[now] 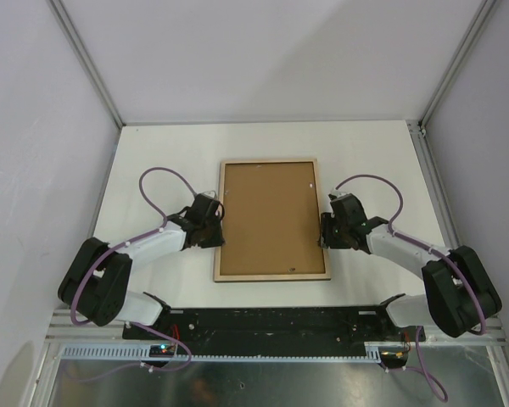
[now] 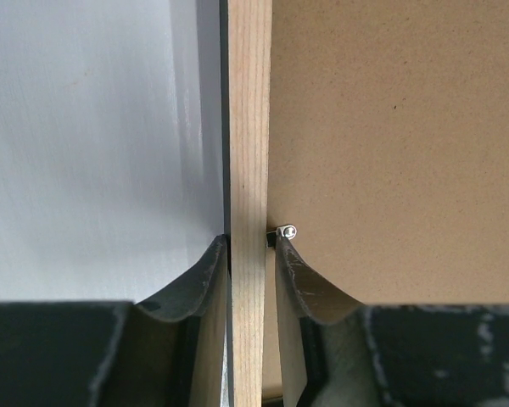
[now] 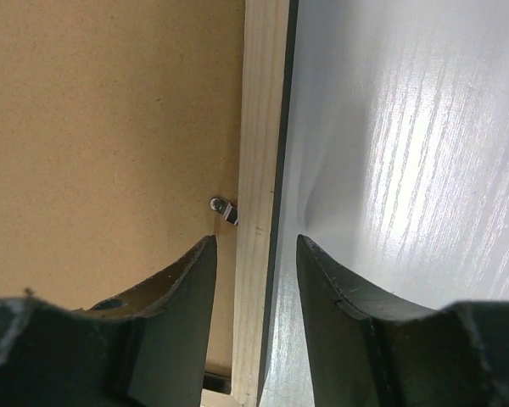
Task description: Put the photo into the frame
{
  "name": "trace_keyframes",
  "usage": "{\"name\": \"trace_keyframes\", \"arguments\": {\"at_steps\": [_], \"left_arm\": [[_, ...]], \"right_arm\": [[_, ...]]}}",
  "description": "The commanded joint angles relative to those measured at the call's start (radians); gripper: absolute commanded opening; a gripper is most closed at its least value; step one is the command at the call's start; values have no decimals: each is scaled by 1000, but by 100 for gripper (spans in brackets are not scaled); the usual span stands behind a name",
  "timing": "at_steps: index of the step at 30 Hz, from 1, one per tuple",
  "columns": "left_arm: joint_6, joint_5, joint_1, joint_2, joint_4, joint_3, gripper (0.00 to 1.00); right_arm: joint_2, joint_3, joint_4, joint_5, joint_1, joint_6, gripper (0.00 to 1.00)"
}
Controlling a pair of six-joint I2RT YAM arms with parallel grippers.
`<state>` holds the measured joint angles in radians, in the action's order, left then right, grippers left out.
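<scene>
The white counter holds the frame, which lies flat in the middle with its pale wood back up (only a thin dark edge of the front shows). A brown board fills it. The left arm reaches in low to the frame's left side. The right arm reaches to its right side. The left fingers pinch the wood rail from both sides. The right fingers stand apart around the other rail, not touching it. A tiny metal tab sits by each rail. From above, the wrists hide the fingers.
</scene>
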<state>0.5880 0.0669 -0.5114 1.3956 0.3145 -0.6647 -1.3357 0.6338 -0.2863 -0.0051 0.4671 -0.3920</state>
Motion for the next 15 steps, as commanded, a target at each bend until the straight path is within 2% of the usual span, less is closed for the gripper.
{"name": "trace_keyframes", "arguments": {"at_steps": [1,4,10,15], "left_arm": [[12,23,-10,18,33,-10,11],[11,27,-9,13,33,-12,14],[3,30,-8,-4,33,-27,27],[-1,28,-7,-23,33,-40,34]], "right_arm": [[26,-4,-12,1,-11,-4,49],[35,-1,-14,-1,-13,-5,52],[75,9,-38,5,-2,-9,57],[110,15,-58,71,43,-34,60]]}}
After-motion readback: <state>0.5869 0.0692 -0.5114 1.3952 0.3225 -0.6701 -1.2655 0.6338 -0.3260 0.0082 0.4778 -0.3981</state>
